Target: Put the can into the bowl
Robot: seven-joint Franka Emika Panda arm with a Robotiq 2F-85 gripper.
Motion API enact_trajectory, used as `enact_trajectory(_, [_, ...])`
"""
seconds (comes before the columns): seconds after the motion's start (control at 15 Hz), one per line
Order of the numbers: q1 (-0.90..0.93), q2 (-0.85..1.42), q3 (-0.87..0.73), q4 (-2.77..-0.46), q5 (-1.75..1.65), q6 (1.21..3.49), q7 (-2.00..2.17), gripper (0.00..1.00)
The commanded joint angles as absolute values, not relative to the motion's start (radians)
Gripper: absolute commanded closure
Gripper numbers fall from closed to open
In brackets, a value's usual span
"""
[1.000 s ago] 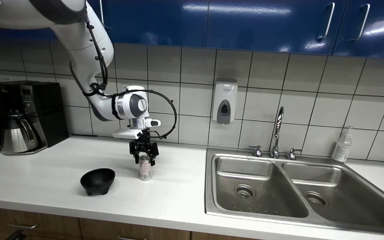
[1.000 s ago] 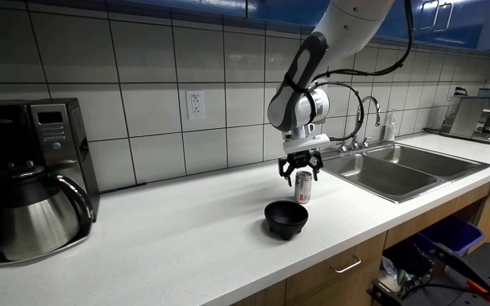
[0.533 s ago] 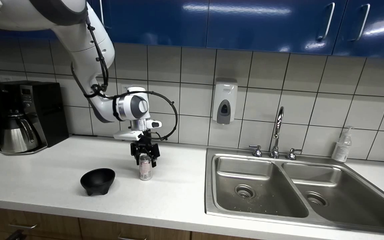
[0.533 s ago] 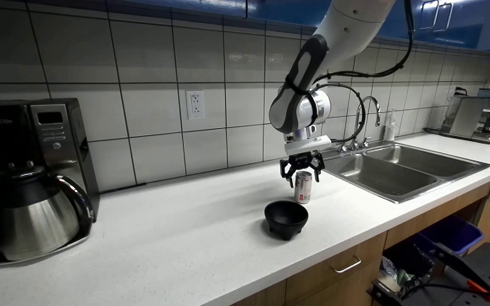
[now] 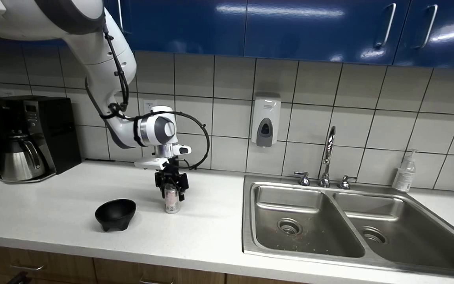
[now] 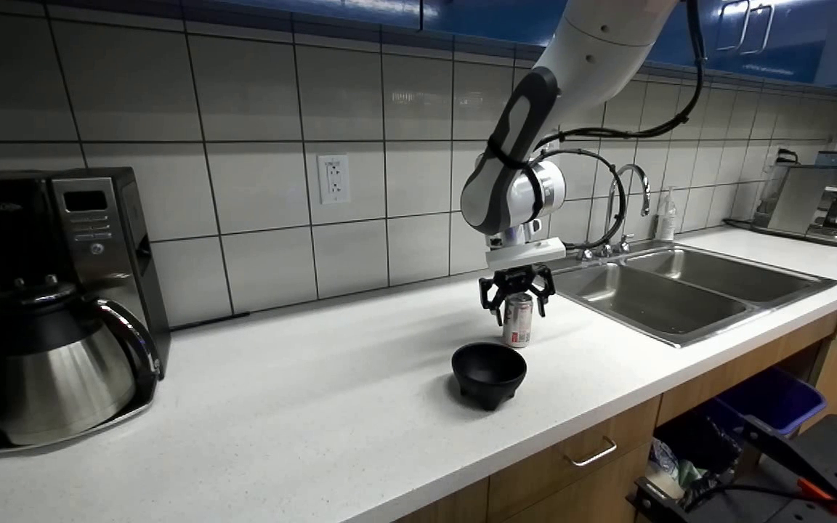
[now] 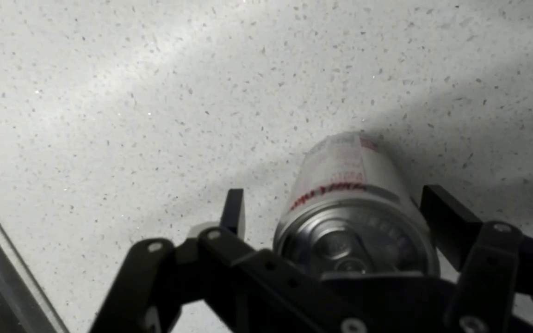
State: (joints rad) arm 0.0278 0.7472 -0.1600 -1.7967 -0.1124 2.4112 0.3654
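The can (image 5: pixel 172 204), silver-grey with a reddish label, stands upright on the counter in both exterior views (image 6: pixel 517 330). The black bowl (image 5: pixel 115 214) sits beside it, nearer the counter's front edge; it also shows in an exterior view (image 6: pixel 489 372). My gripper (image 6: pixel 521 315) is open, pointing down, with its fingers on either side of the can's upper part. In the wrist view the can (image 7: pixel 340 180) lies between the spread fingertips (image 7: pixel 333 208). A gap shows at the left finger; the right finger is close to the can. The bowl is out of the wrist view.
A steel double sink (image 5: pixel 248 221) with a faucet (image 5: pixel 329 150) lies to one side. A coffee maker (image 6: pixel 99 225) with a steel carafe (image 6: pixel 62 378) stands at the other end. A soap dispenser (image 5: pixel 265 118) hangs on the tiled wall. A clear soap bottle (image 5: pixel 406 173) stands behind the sink.
My gripper has moved down around the can, its fingers now lower along the can's sides. It stays open. The can and bowl have not moved.
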Motion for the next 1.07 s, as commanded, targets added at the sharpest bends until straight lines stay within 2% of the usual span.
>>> enact_trajectory(0.0, [0.034,0.756,-0.164,-1.787,-0.085,2.433,0.38,0.34])
enact_trajectory(0.2, [0.033,0.76,-0.162,-1.782,-0.068,2.447,0.379,0.58])
enact_trajectory(1.0, [0.023,0.586,-0.158,-1.919,0.024,2.489,0.377,0.58])
